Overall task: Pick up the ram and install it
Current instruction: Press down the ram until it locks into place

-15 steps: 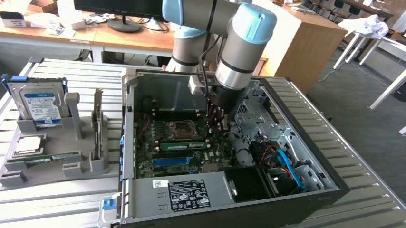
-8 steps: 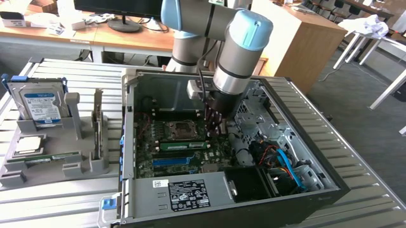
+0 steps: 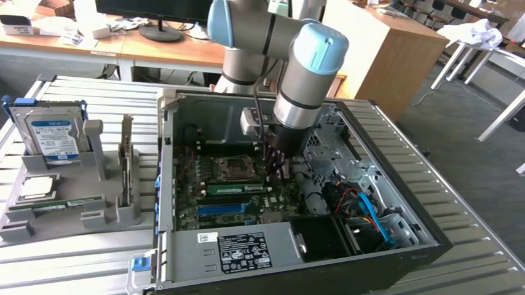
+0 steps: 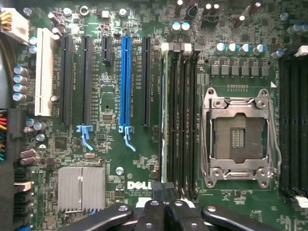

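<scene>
The robot arm reaches down into an open computer case on a slatted metal bench, its claw closed just above the motherboard, near a green ram stick seated at the claw's 8 o'clock. At the case's 9 o'clock, a grey holder carries an upright hard drive, a processor chip and another green stick.

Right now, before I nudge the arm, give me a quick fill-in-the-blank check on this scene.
1. The gripper hangs over the motherboard with its jaws ___.
2. The processor socket has no chip in it; it is ___.
3. The hard drive stands on the exterior view's ___ of the computer case.
Missing words: shut; empty; left.
</scene>
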Robot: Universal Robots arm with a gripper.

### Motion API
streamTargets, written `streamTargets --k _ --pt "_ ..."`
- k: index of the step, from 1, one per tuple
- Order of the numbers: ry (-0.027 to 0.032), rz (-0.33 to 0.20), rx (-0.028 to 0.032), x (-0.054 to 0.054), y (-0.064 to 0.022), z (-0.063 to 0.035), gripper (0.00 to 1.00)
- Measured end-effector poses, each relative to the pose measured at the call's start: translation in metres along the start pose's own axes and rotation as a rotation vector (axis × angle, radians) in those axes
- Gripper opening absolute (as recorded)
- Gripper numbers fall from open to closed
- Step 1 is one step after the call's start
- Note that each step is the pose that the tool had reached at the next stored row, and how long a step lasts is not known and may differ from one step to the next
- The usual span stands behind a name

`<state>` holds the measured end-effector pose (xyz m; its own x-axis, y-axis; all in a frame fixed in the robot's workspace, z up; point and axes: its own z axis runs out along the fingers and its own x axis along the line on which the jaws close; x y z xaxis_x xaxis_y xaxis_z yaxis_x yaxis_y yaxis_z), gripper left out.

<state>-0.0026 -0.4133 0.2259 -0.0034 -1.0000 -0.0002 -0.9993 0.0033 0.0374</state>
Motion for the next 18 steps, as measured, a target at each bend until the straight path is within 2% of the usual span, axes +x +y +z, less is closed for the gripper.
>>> streamTargets --k 4,7,9,11,13,18 --pt "0.004 0.0 -0.0009 0.0 -0.0001 0.0058 0.1" --pt "0.0039 0.0 -0.0007 0.0 -0.0002 0.0058 0.1" --pt "-0.0018 0.0 0.0019 -0.001 -0.0002 0.0009 0.1" --pt "0.0017 0.0 0.0003 0.0 0.0004 -0.0089 0.1" --pt "0.001 0.0 0.0013 0.0 0.0018 -0.0143 0.1" --pt "0.001 0.0 0.0119 0.0 0.0229 -0.0139 0.1"
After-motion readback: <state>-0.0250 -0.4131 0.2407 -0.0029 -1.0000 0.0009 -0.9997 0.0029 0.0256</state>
